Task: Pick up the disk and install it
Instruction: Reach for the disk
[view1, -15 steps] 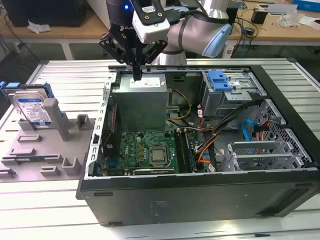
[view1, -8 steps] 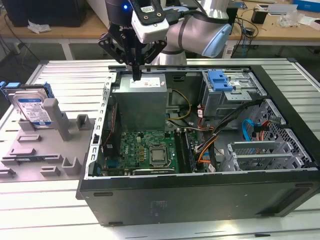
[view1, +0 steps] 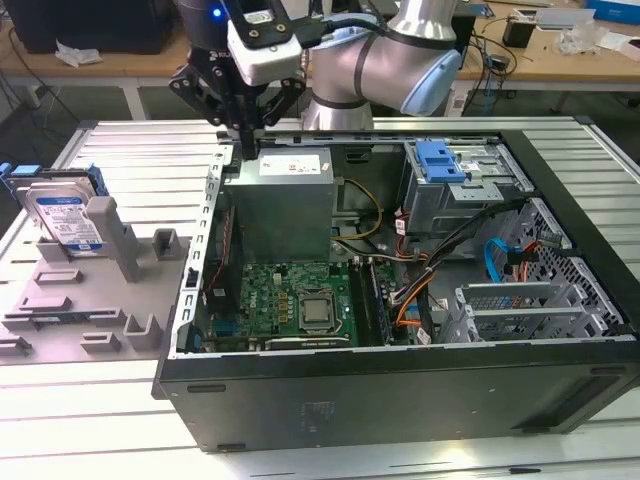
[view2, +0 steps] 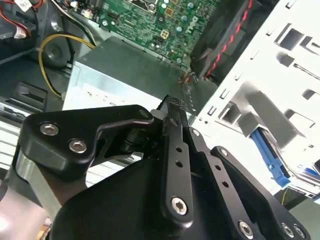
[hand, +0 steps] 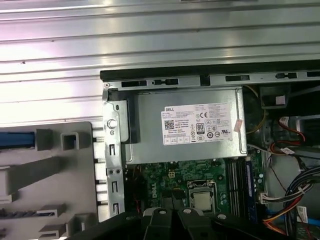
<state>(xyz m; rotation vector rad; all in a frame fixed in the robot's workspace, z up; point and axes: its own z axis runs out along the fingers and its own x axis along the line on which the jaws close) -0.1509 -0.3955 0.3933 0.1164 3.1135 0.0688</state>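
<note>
Gripper (view1: 245, 140) is hovering over the power supply box (view1: 283, 200) in the open case (view1: 400, 400), pinched narrow and holding nothing. The disk (view1: 62, 215) is standing in its grey holder (view1: 112, 240), well off to the gripper's side, past the case wall. I'd reckon opening wide and squaring up on its flat faces matters here.

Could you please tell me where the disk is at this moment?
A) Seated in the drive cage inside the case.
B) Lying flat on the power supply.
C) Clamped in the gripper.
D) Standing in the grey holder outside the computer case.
D: the disk stands in the grey holder at the exterior view's left of the computer case, while the gripper hangs by the power supply.
</note>
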